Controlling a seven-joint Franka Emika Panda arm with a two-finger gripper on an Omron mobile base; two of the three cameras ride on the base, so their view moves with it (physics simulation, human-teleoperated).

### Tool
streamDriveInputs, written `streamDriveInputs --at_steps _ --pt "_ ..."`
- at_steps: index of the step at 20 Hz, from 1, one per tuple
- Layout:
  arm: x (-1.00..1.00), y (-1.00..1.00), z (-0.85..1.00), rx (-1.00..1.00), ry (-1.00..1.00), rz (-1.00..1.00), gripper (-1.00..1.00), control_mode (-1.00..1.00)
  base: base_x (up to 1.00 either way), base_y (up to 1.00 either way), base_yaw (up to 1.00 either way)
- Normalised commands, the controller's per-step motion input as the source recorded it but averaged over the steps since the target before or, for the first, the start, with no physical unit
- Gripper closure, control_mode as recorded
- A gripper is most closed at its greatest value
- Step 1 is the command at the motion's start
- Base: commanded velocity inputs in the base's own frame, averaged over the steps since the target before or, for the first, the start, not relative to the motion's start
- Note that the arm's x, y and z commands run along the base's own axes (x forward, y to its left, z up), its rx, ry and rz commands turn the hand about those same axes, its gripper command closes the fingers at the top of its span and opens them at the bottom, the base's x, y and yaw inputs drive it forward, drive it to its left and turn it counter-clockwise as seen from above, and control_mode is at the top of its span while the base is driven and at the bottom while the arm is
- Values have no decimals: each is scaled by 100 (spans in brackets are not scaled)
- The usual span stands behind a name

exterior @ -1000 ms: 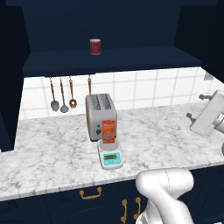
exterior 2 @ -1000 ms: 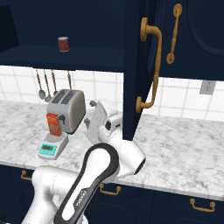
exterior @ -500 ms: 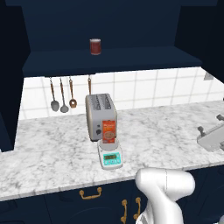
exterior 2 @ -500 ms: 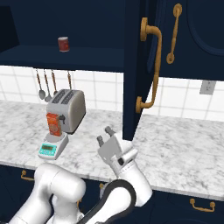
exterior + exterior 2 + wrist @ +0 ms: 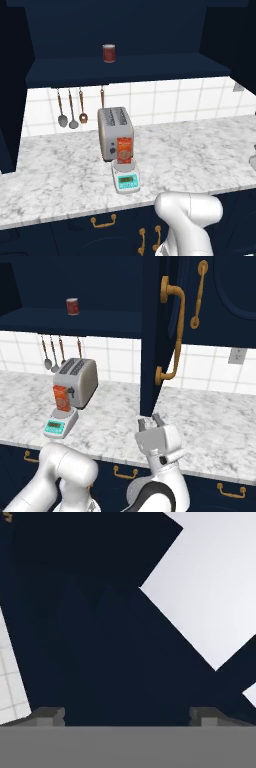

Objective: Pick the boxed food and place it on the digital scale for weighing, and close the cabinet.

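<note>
Pincer spread and empty just under the lower edge of the open cabinet door, boxed food already upright on the digital scale beside the toaster on the counter, door apparently untouched, closing left.

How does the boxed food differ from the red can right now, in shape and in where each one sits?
The boxed food is an orange-red rectangular carton; the red can is a darker red cylinder. The boxed food stands on the digital scale on the marble counter, just in front of the toaster; the red can stands on the open cabinet shelf above. Both are upright.
</note>
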Motion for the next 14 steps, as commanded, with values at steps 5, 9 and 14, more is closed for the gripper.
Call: streamDriveInputs --at_steps 5,9,14 --pt "-11 -78 0 5 7 -13 -100 -100 0 0 0" --pt "8 -61 14 2 20 -15 -100 -100 0 0 0" --pt "19 -53 28 0 29 -15 -100 -100 0 0 0"
